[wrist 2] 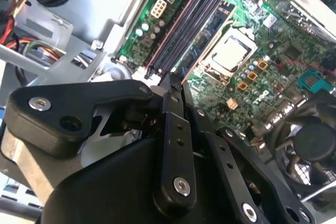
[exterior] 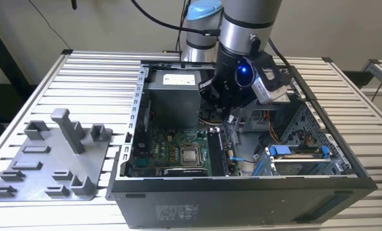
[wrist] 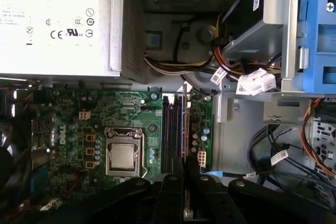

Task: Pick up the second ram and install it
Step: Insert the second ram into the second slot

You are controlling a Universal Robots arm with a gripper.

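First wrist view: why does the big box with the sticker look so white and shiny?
In the first wrist view, light glares off the power supply and washes its label almost white, while the motherboard beside it is evenly lit; in the exterior view the same power supply looks dull grey, without glare.

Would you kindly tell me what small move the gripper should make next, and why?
Probably line the ram up with its slot, then lower it in: the gripper holds the ram on edge between its fingers, still in the air above the memory slots beside the processor.
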